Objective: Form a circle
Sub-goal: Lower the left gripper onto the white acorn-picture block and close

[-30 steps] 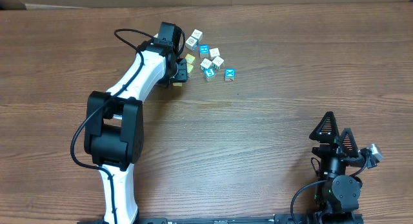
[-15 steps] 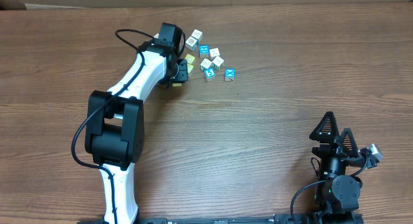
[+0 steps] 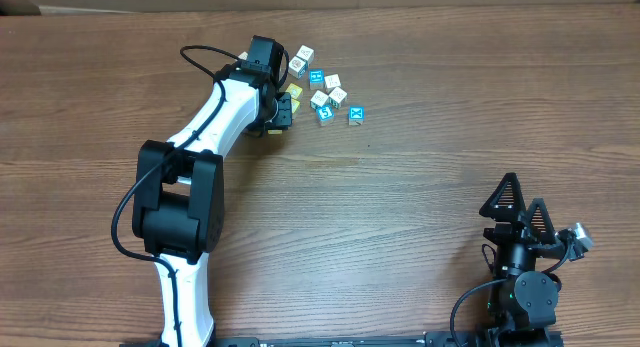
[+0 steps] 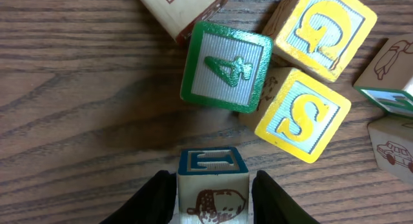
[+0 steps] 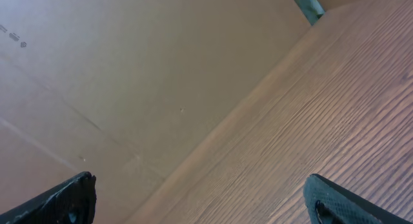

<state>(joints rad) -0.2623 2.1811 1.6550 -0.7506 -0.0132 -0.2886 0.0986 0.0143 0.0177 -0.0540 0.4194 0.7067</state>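
Brown wooden table [image 3: 420, 177] fills the overhead view, with a cardboard wall [image 5: 129, 88] along its far edge.

The left arm [image 3: 215, 117] reaches across to the far middle of the table, because the toy blocks lie there. The right arm [image 3: 525, 272] is folded at the near right corner, well apart from the blocks. It seems parked so that it does not disturb the work. The right gripper [image 5: 203, 201] has its fingers wide apart, with nothing between them.

The circle [image 3: 322, 100] is not formed yet. White and cyan cubes lie as a loose cluster just beside the left wrist, and no ring can be read in it.

In the left wrist view, a green 4 block [image 4: 226, 66] touches a yellow S block [image 4: 303, 114], and a yellow G block [image 4: 326, 30] sits behind them. They look tumbled rather than arranged.

The left gripper [image 4: 213, 208] is closing around an acorn block [image 4: 213, 164], one finger beside each side face. The fingers are low and square, probably so the block can be carried without turning. The block stands apart from the green one, so the step in hand is likely to take one cube out and set it in its place in the ring.
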